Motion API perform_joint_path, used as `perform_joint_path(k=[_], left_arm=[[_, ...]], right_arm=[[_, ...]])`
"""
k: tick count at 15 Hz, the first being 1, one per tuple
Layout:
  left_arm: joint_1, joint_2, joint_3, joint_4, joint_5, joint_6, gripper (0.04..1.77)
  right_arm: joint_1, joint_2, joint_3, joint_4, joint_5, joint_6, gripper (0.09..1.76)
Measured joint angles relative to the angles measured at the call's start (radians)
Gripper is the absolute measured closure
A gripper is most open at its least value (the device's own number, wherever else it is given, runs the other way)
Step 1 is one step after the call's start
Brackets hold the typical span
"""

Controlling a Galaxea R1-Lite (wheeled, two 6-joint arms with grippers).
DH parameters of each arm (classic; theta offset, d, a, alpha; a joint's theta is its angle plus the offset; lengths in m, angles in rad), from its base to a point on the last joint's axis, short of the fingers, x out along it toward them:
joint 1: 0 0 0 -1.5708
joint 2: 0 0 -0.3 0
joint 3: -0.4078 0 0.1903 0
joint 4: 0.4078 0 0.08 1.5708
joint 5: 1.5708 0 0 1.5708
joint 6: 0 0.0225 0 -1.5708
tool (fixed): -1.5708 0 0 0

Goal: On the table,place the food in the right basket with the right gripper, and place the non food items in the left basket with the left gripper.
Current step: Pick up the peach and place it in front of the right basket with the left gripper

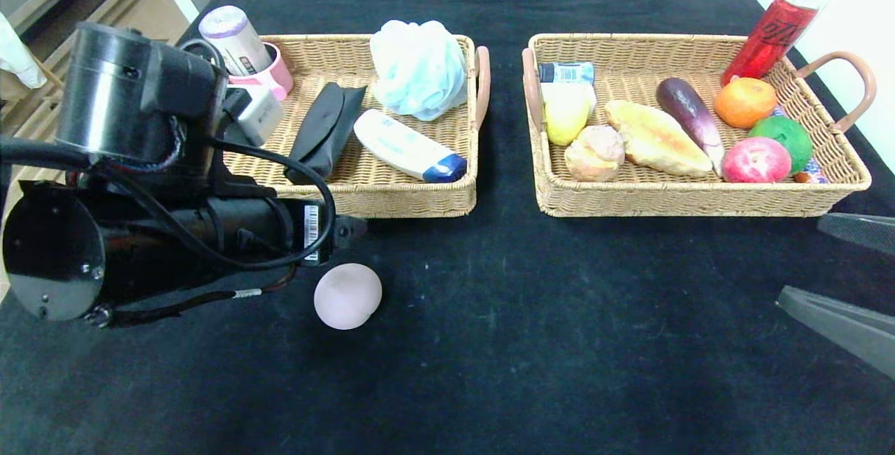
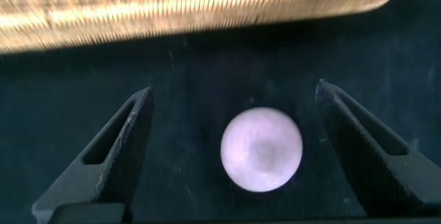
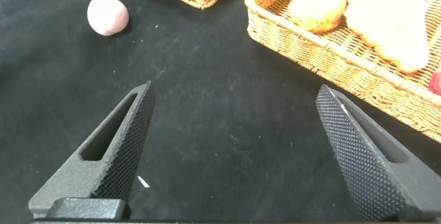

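- A pale pink ball [image 1: 347,295] lies alone on the black table [image 1: 531,343], in front of the left basket [image 1: 391,193] and toward the table's near-left part, touching neither basket.
- The left gripper [image 2: 234,148] hangs right over it, fingers spread wide; the left wrist view shows the ball between the two fingers [image 2: 114,158], a little nearer one than the other, and not yet touched.
- The ball is round, so no axis needs matching; a straight drop and a squeeze looks like all that remains.
- The left arm is far nearer. The right gripper [image 3: 234,148] waits over the near-right part of the table, fingers also apart, holding nothing.
- The left basket holds a pale blue bath pouf [image 1: 418,67], a white tube [image 1: 405,145], a dark pouch [image 1: 323,130], a pink mug [image 1: 269,74] with a canister [image 1: 234,39] in it, and a small white box [image 1: 262,114].
- The right basket [image 1: 692,196] holds bread [image 1: 657,139], a bun [image 1: 594,152], an aubergine [image 1: 689,111], a yellow fruit [image 1: 565,116], an orange [image 1: 745,101], a green fruit [image 1: 783,135], a red apple [image 1: 755,160], a small bottle [image 1: 566,72] and a red can [image 1: 772,32].
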Motion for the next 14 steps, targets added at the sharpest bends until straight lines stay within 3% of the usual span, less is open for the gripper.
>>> perform_joint_path(k=[14], left_arm=[[-0.061,0.065,0.114,-0.006,-0.027,-0.043,0.1]], right_arm=[[0.001,-0.005,0.001,-0.001,-0.001,0.0,0.14]])
